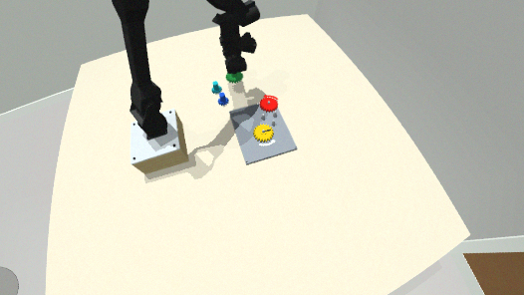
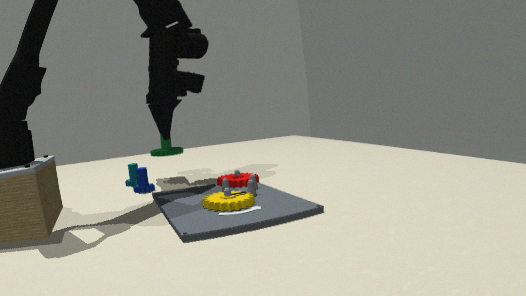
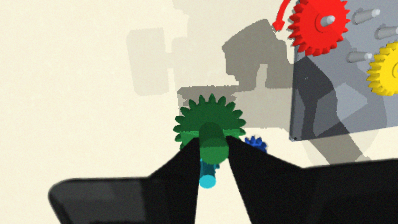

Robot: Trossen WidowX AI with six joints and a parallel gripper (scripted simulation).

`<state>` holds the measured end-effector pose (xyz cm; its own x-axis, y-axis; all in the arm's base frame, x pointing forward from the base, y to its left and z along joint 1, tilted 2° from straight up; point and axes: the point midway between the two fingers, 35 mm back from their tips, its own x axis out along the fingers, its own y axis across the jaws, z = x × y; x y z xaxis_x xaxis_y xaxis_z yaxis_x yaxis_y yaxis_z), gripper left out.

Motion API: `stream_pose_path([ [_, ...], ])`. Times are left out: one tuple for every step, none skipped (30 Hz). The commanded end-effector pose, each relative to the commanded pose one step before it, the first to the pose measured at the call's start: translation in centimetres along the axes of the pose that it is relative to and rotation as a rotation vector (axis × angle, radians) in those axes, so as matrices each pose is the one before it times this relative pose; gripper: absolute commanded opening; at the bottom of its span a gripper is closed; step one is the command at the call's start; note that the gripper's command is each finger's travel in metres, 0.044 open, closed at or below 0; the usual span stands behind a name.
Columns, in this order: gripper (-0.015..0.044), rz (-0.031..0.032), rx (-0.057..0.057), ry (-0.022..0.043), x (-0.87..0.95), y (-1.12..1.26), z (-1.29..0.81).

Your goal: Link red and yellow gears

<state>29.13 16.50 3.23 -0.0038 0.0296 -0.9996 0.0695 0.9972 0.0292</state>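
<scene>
My gripper (image 1: 234, 73) (image 2: 165, 138) (image 3: 212, 142) is shut on the stem of the green gear (image 1: 234, 78) (image 2: 166, 151) (image 3: 210, 112), holding it upright above the table, away from the board. A small cyan gear (image 1: 216, 88) (image 2: 132, 175) (image 3: 207, 181) and a small blue gear (image 1: 223, 100) (image 2: 143, 181) (image 3: 256, 144) stand on the table; the wrist view shows them partly hidden. The grey board (image 1: 271, 151) (image 2: 280, 218) (image 3: 325, 130) bears the red gear (image 1: 269, 105) (image 3: 312, 32), the yellow gear (image 1: 260, 135) (image 2: 228, 202) (image 3: 384, 76) and three empty pegs (image 1: 263, 118) (image 3: 366, 16).
The arm's base block (image 1: 154, 149) (image 2: 25, 205) stands to the left of the board. The red arrow (image 3: 281, 17) lies beside the red gear, and the white arrow (image 1: 267, 144) (image 2: 240, 212) beside the yellow gear. The arm's shadow falls across the board's left part.
</scene>
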Motion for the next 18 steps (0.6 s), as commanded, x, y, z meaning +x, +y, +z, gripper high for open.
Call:
stream_pose_path([
  [0.0,0.00449,-0.0041,-0.00617,-1.637,0.032,0.069],
  [0.0,0.00004,-0.0004,-0.00058,-0.368,-0.017,-0.011],
  [0.0,0.00003,-0.0004,-0.00051,-0.367,-0.02,-0.016],
  [0.0,0.00001,-0.0002,-0.00032,-0.364,-0.022,-0.021],
  [0.0,-0.00004,0.0002,0.00021,-0.354,-0.022,-0.031],
  [0.0,-0.00004,0.0002,0.00022,-0.355,-0.025,-0.035],
  [0.0,-0.00004,0.0002,0.00022,-0.355,-0.027,-0.039],
  [0.0,-0.00004,0.0002,0.00023,-0.355,-0.029,-0.042],
  [0.0,-0.00005,0.0002,0.00023,-0.356,-0.032,-0.046],
  [0.0,-0.00005,0.0002,0.00024,-0.356,-0.034,-0.05],
  [0.0,-0.00005,0.0002,0.00024,-0.356,-0.036,-0.054],
  [0.0,-0.00005,0.0002,0.00024,-0.356,-0.039,-0.058],
  [0.0,-0.00006,0.0002,0.00025,-0.356,-0.041,-0.062],
  [0.0,-0.00006,0.0002,0.00025,-0.356,-0.043,-0.066],
  [0.0,-0.00006,0.0002,0.00026,-0.356,-0.046,-0.069],
  [0.0,-0.00006,0.0002,0.00026,-0.356,-0.048,-0.073],
  [0.0,-0.00007,0.0002,0.00027,-0.356,-0.05,-0.077],
  [0.0,-0.00007,0.0002,0.00028,-0.355,-0.053,-0.081],
])
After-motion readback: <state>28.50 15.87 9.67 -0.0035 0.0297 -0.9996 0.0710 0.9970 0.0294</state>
